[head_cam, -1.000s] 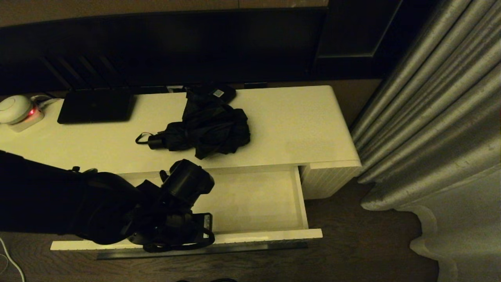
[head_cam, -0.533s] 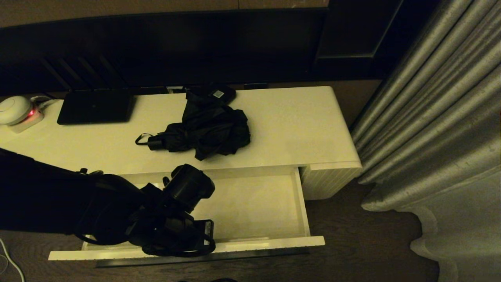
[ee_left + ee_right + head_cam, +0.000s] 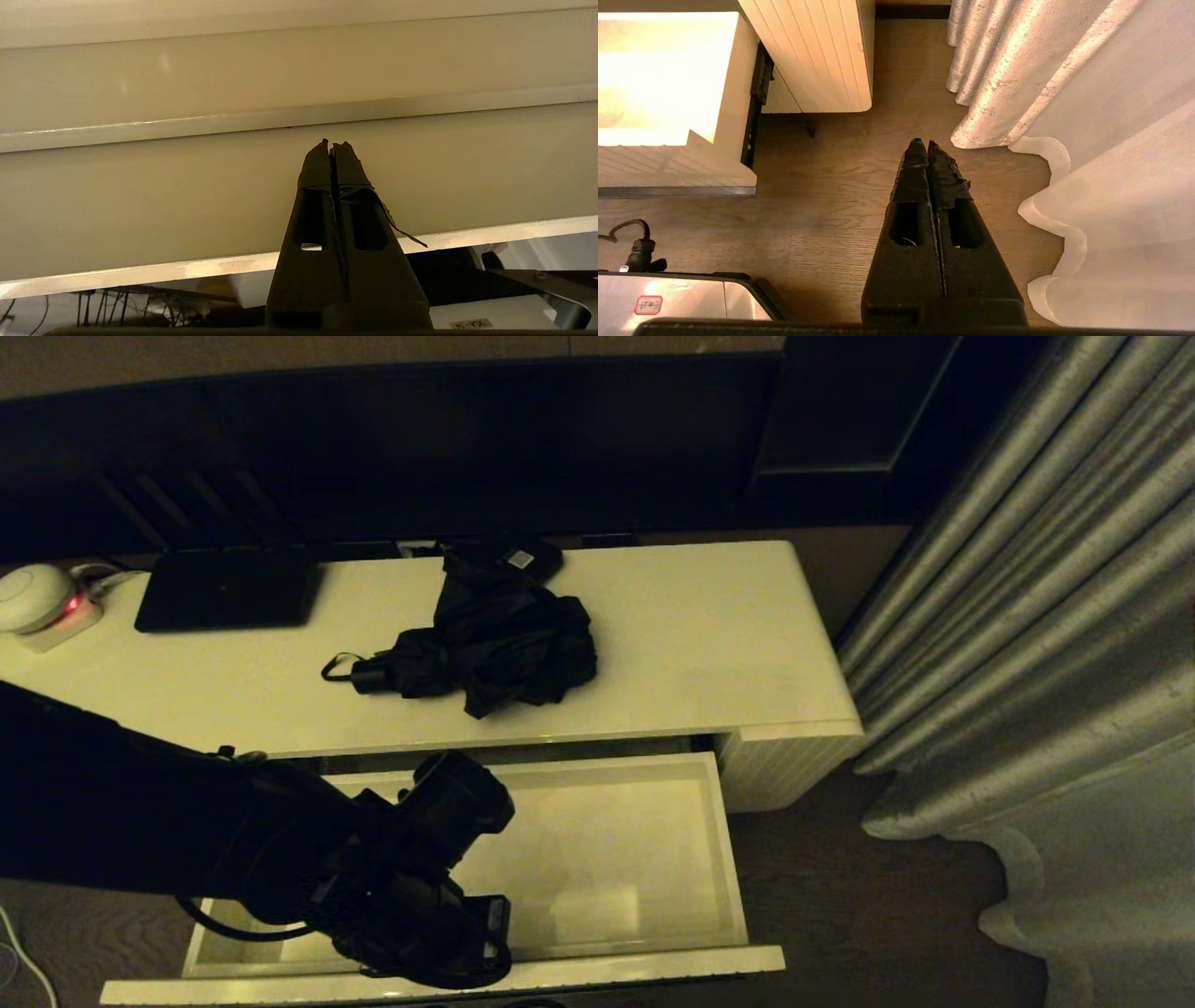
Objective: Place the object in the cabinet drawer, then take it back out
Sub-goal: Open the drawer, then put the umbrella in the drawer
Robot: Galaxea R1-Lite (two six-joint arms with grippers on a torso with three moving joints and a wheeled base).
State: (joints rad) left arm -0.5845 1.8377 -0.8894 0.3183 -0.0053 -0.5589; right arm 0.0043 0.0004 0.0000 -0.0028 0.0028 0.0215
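Head view: at the tabletop's back-left corner, a rounded white device [image 3: 33, 597] with a red light; beside it a flat black rectangular device [image 3: 227, 588], matte. Left end effector [image 3: 485, 933] over the near-left part of the open drawer [image 3: 719, 845], hard to make out under the dark wrist; in the left wrist view its fingers [image 3: 317, 163] are pressed together, holding nothing, tips over the smooth pale drawer wall. Umbrella [image 3: 495, 649] lies mid-tabletop, bunched black fabric, short cylindrical handle with its loop pointing left; its far end partly hides a small black box [image 3: 523, 558] at the back edge. Drawer front cut off by the frame. Right end effector [image 3: 929, 149], fingers together, empty, above wood floor beside pleated curtain [image 3: 1017, 70].
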